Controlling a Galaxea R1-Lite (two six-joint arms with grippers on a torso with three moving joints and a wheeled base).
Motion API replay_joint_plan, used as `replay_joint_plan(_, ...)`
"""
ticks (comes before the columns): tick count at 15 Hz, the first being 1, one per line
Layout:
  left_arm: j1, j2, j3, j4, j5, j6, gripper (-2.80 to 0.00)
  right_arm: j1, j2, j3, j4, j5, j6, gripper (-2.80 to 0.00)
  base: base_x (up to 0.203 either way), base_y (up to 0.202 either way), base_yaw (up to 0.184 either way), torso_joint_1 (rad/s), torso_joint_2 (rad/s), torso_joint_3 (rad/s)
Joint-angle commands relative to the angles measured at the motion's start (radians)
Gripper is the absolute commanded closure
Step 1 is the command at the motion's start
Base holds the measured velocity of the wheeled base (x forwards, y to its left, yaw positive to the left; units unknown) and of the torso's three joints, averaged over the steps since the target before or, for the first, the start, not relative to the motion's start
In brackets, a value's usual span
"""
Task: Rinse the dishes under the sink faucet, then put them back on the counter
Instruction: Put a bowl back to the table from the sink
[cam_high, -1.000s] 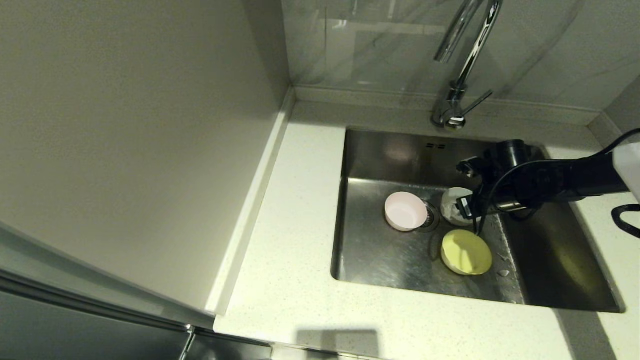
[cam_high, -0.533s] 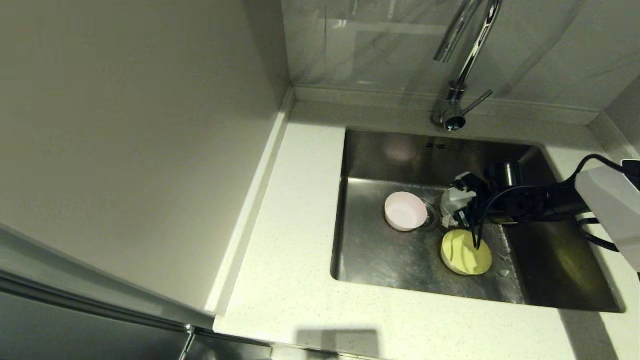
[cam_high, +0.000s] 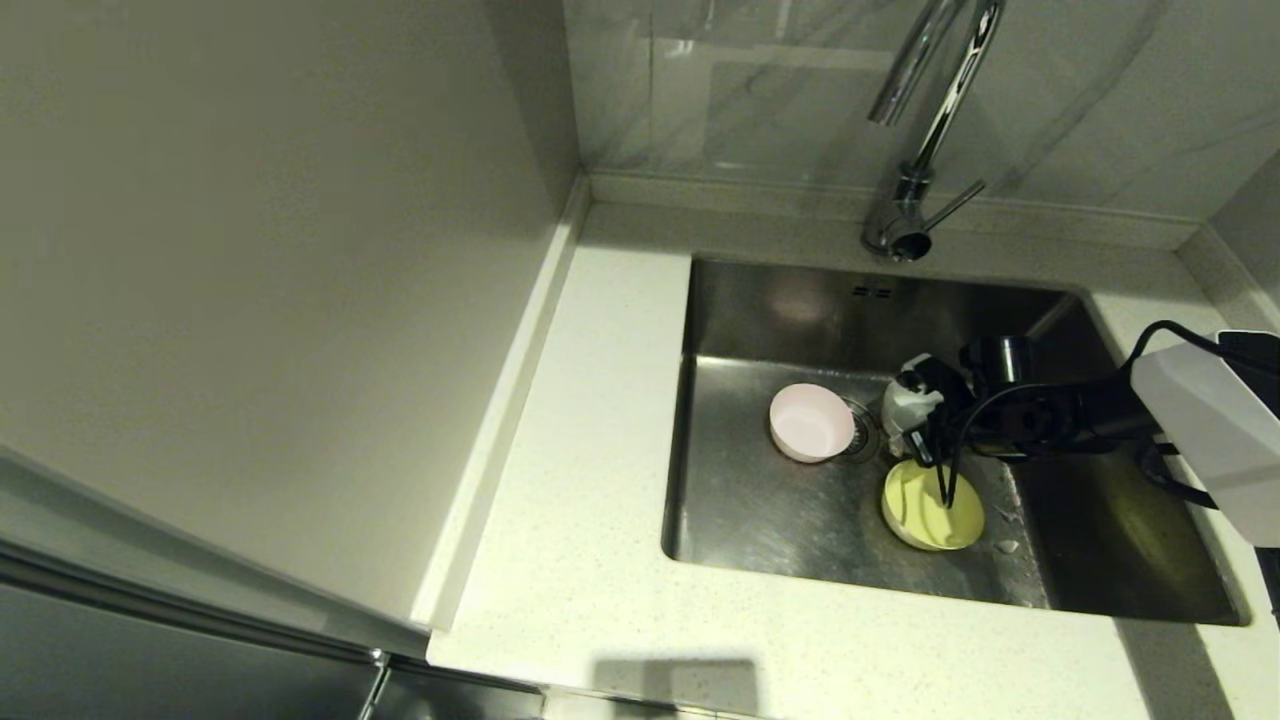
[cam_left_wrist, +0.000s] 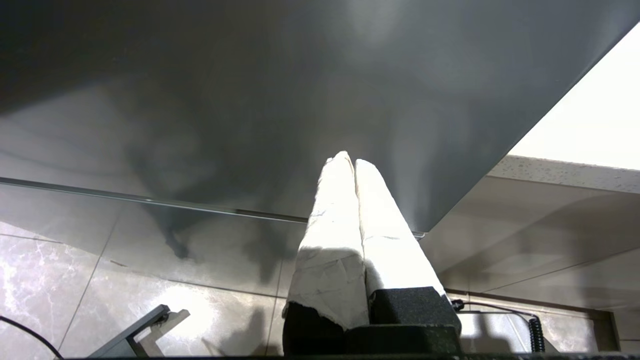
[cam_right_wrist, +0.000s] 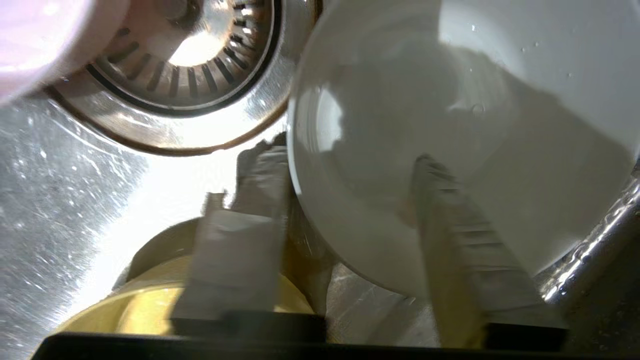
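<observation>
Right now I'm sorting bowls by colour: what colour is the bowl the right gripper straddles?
White, plain; clearest in the right wrist view.

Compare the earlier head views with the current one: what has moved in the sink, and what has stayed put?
The right gripper has dropped from above the basin down to the white bowl; one finger is now inside the bowl, the other outside its rim. The bowl is not lifted. The pink bowl, the yellow-green bowl, the faucet and the sink have not shifted.
</observation>
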Motion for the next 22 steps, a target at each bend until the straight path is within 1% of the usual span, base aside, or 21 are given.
replay_joint_plan(1, 0.0, -0.002, 0.0, 0.0, 0.0, 0.0, 0.0, 0.0, -0.017, 0.0, -0.002, 0.001, -0.001, 0.0, 0.0, 0.0, 0.0, 0.0, 0.0, 0.0)
replay_joint_plan(8, 0.0, -0.002, 0.0, 0.0, 0.0, 0.0, 0.0, 0.003, -0.079, 0.016, 0.0, 0.0, 0.004, 0.0, 0.0, 0.0, 0.0, 0.0, 0.0, 0.0)
replay_joint_plan(9, 0.0, -0.002, 0.0, 0.0, 0.0, 0.0, 0.0, 0.003, -0.098, 0.022, 0.0, 0.001, 0.012, 0.0, 0.0, 0.0, 0.0, 0.0, 0.0, 0.0)
replay_joint_plan(10, 0.0, -0.002, 0.0, 0.0, 0.0, 0.0, 0.0, 0.002, -0.122, 0.033, 0.001, 0.019, 0.027, 0.0, 0.0, 0.0, 0.0, 0.0, 0.0, 0.0)
replay_joint_plan(12, 0.0, -0.002, 0.0, 0.0, 0.0, 0.0, 0.0, 0.0, -0.194, 0.085, 0.004, 0.101, 0.081, 0.0, 0.0, 0.0, 0.0, 0.0, 0.0, 0.0)
replay_joint_plan(14, 0.0, -0.002, 0.0, 0.0, 0.0, 0.0, 0.0, 0.0, -0.291, 0.177, 0.007, 0.174, 0.159, 0.0, 0.0, 0.0, 0.0, 0.0, 0.0, 0.0)
replay_joint_plan(16, 0.0, -0.002, 0.0, 0.0, 0.0, 0.0, 0.0, 0.001, -0.398, 0.277, 0.009, 0.291, 0.231, 0.0, 0.0, 0.0, 0.0, 0.0, 0.0, 0.0)
replay_joint_plan(17, 0.0, -0.002, 0.0, 0.0, 0.0, 0.0, 0.0, 0.001, -0.454, 0.319, 0.012, 0.369, 0.288, 0.0, 0.0, 0.0, 0.0, 0.0, 0.0, 0.0)
replay_joint_plan(18, 0.0, -0.002, 0.0, 0.0, 0.0, 0.0, 0.0, 0.002, -0.501, 0.348, 0.019, 0.481, 0.373, 0.0, 0.0, 0.0, 0.0, 0.0, 0.0, 0.0)
replay_joint_plan(19, 0.0, -0.002, 0.0, 0.0, 0.0, 0.0, 0.0, 0.002, -0.54, 0.362, 0.035, 0.617, 0.495, 0.0, 0.0, 0.0, 0.0, 0.0, 0.0, 0.0)
replay_joint_plan(20, 0.0, -0.002, 0.0, 0.0, 0.0, 0.0, 0.0, 0.002, -0.575, 0.369, 0.049, 0.738, 0.633, 0.0, 0.0, 0.0, 0.0, 0.0, 0.0, 0.0)
replay_joint_plan(21, 0.0, -0.002, 0.0, 0.0, 0.0, 0.0, 0.0, 0.002, -0.602, 0.37, 0.056, 0.832, 0.778, 0.0, 0.0, 0.0, 0.0, 0.0, 0.0, 0.0)
replay_joint_plan(22, 0.0, -0.002, 0.0, 0.0, 0.0, 0.0, 0.0, 0.002, -0.623, 0.367, 0.058, 0.907, 0.946, 0.0, 0.0, 0.0, 0.0, 0.0, 0.0, 0.0)
